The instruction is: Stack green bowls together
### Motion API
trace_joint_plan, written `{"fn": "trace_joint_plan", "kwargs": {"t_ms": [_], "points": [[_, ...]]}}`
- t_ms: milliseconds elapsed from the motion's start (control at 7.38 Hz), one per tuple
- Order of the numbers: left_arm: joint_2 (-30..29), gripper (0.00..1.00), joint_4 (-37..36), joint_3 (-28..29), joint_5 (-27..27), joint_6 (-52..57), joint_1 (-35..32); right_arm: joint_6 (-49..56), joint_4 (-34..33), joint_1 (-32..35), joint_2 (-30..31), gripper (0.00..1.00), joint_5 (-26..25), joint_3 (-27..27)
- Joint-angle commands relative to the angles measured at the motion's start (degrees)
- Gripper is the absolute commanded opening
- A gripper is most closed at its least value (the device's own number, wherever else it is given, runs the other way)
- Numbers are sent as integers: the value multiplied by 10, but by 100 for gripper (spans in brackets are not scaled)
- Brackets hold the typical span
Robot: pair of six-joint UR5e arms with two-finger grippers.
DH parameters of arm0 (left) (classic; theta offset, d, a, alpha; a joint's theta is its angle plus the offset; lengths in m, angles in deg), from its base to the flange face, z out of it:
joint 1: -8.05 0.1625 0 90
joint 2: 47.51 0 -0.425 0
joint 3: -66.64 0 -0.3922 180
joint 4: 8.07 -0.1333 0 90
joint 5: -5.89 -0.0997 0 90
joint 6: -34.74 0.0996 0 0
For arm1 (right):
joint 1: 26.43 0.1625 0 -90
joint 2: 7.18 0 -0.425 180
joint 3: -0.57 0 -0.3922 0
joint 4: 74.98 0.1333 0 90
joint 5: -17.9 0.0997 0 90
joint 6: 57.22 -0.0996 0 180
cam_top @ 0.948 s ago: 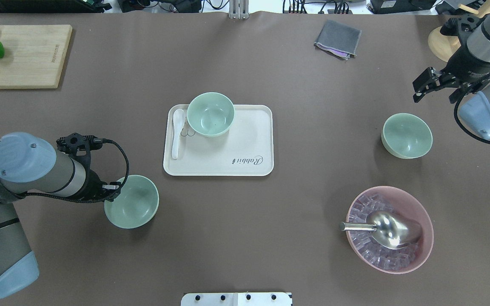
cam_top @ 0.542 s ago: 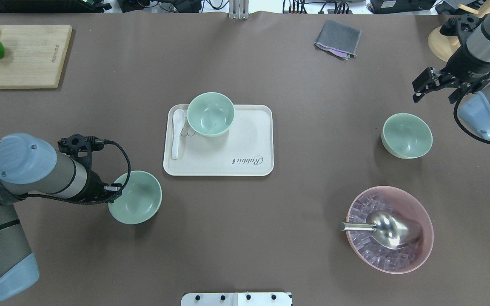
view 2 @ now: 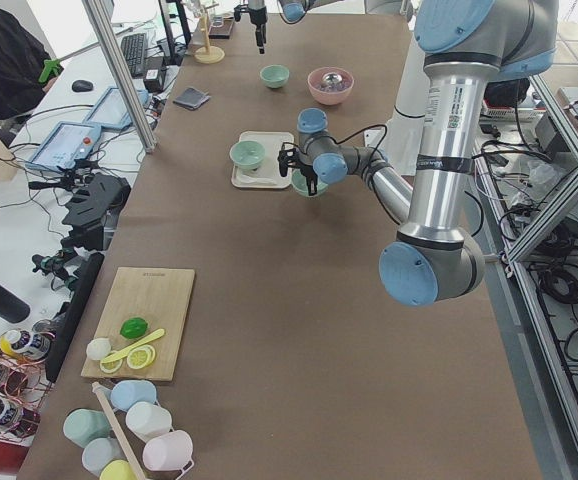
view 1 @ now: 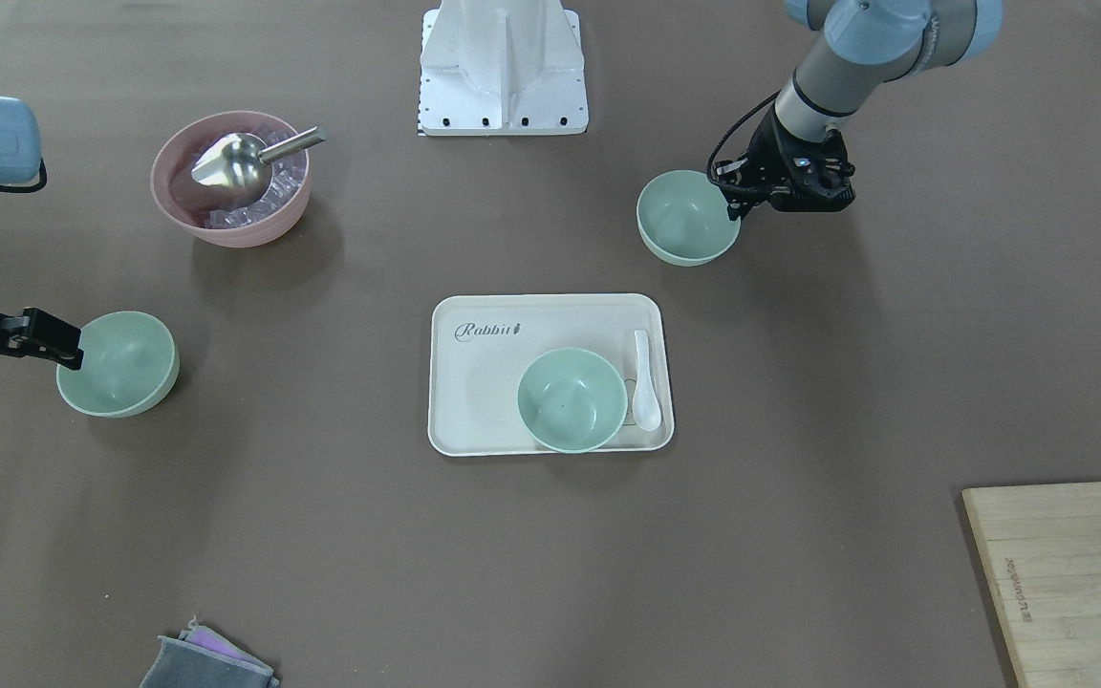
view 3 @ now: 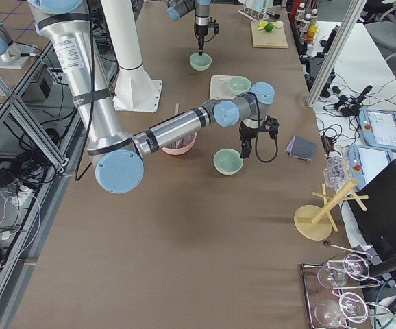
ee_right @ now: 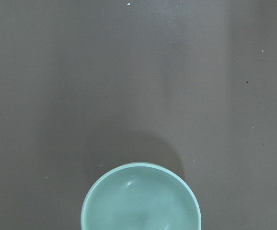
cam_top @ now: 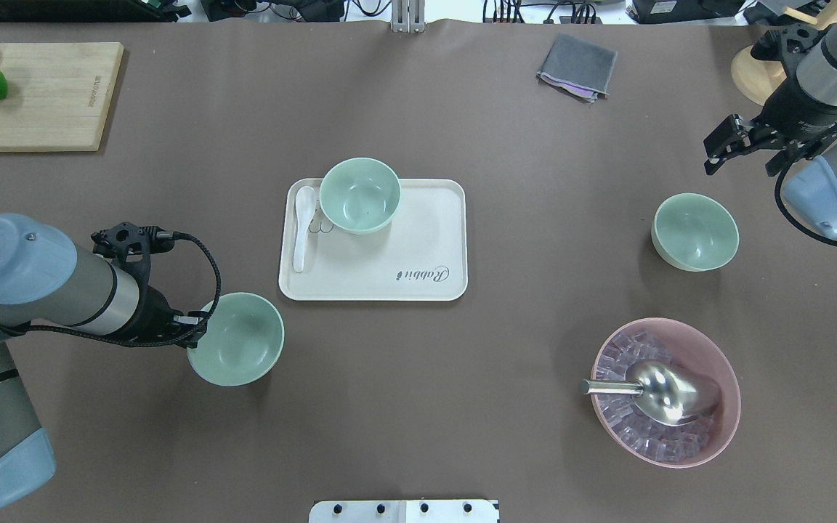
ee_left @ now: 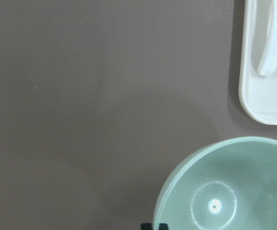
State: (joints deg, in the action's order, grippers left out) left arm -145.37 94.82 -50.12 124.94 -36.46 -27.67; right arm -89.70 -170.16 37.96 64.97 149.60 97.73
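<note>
Three green bowls show. One green bowl (cam_top: 235,339) (view 1: 687,217) hangs just above the table by its left rim, with my left gripper (cam_top: 197,327) (view 1: 737,201) shut on that rim; the left wrist view shows this bowl (ee_left: 225,191) low on the right. A second green bowl (cam_top: 359,196) (view 1: 572,399) sits on the white tray (cam_top: 418,247). The third green bowl (cam_top: 695,232) (ee_right: 141,199) stands alone at the right. My right gripper (cam_top: 740,171) hovers open above the table just beyond that bowl, holding nothing.
A pink bowl (cam_top: 665,392) with ice and a metal scoop stands at the near right. A white spoon (cam_top: 304,226) lies on the tray beside the bowl. A cutting board (cam_top: 41,94) with fruit, a grey cloth (cam_top: 577,67) and a wooden stand (cam_top: 753,73) line the far side.
The left arm has carried its green bowl up and a little toward the tray. The right arm has barely moved.
</note>
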Motion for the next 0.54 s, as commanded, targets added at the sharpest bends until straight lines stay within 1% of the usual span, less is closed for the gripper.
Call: {"fn": "trace_joint_plan", "kwargs": {"t_ms": [0, 135, 271, 406], "points": [[-38, 0, -19, 9, 19, 0, -35, 7, 2, -8, 1, 100, -17, -3], [-69, 0, -57, 13, 35, 0, -52, 11, 32, -15, 8, 100, -20, -8], [-93, 0, -86, 13, 37, 0, -61, 11, 77, -18, 11, 100, -26, -40], [-122, 0, -117, 21, 37, 0, -67, 11, 125, -20, 26, 100, -25, -66]]}}
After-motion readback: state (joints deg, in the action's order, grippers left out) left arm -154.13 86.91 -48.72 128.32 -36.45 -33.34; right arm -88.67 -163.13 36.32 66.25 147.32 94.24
